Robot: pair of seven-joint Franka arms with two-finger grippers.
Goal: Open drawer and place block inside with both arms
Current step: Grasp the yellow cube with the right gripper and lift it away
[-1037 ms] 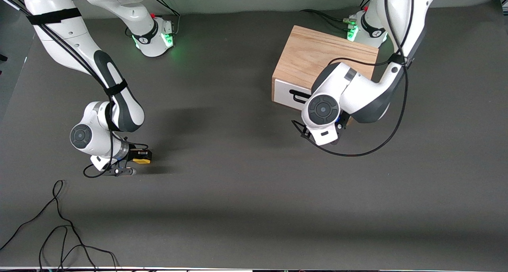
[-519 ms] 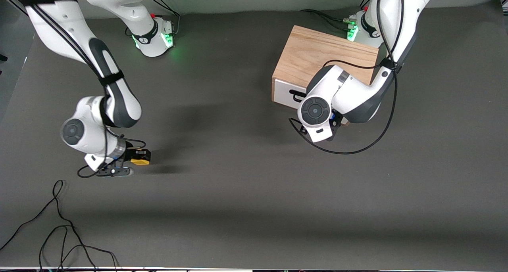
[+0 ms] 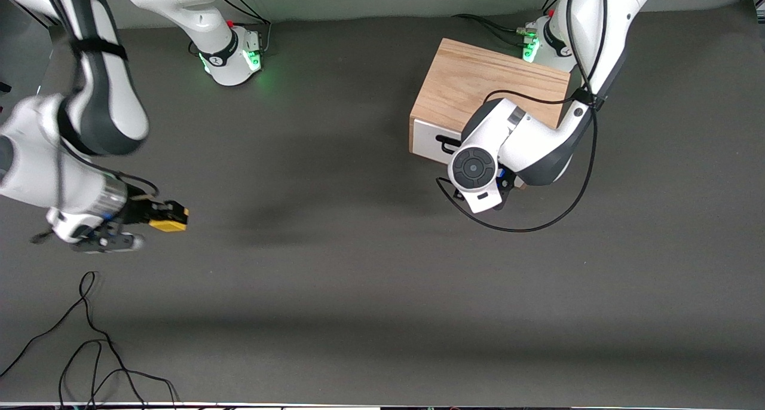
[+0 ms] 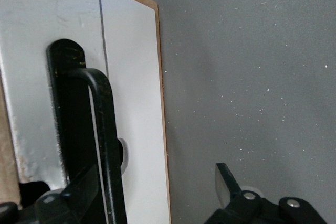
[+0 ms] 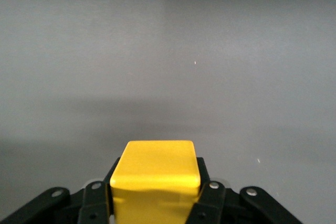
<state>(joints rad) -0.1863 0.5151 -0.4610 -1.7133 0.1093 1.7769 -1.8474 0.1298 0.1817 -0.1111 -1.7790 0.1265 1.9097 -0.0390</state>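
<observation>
The light oak cabinet [image 3: 490,81] stands near the left arm's base. Its white drawer [image 3: 427,140] looks shut, with the black bar handle [image 3: 448,141] partly showing. The left arm's wrist [image 3: 475,170] hangs in front of the drawer and hides its fingers there. In the left wrist view my left gripper [image 4: 152,190] is open and the handle [image 4: 107,145] stands between the jaws, close to one finger [image 4: 79,190]. My right gripper [image 3: 161,217] is shut on the yellow block [image 3: 169,223], held above the table at the right arm's end. The block [image 5: 155,171] fills the jaws.
Loose black cables [image 3: 89,350] lie on the dark mat at the right arm's end, nearest the front camera. A cable loop [image 3: 538,225] hangs from the left arm. Bare mat [image 3: 358,248] spans the middle between block and cabinet.
My right gripper has risen with the block and swung toward the right arm's end of the table. My left gripper has edged closer to the drawer front and then held still.
</observation>
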